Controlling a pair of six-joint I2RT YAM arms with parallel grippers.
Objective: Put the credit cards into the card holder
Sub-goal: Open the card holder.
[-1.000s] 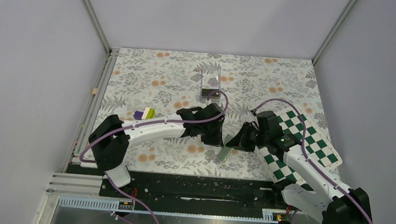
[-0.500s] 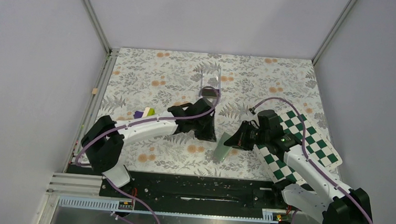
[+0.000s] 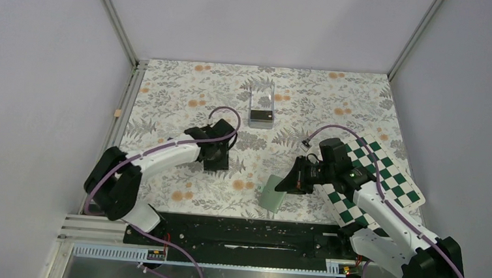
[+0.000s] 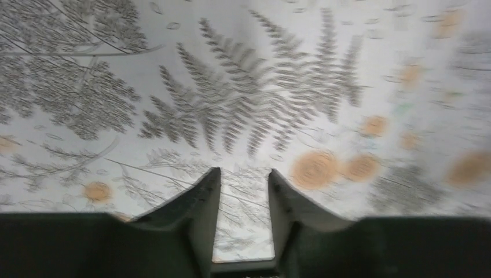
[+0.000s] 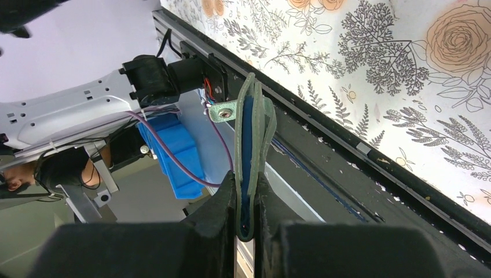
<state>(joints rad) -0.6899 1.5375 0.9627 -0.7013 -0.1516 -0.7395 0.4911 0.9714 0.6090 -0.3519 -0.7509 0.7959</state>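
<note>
Right wrist: card holder (image 5: 250, 145) edge-on in right gripper (image 5: 246, 184)

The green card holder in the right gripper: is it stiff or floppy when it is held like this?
Probably soft but not limp: the card holder stands out from the right gripper by one edge, its leaves bowing slightly apart. Likely light, since a narrow pinch carries it.

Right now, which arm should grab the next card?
Left. The left end effector is open and empty, nearer the clear box holding a black card. The right end effector is shut on the card holder.
</note>
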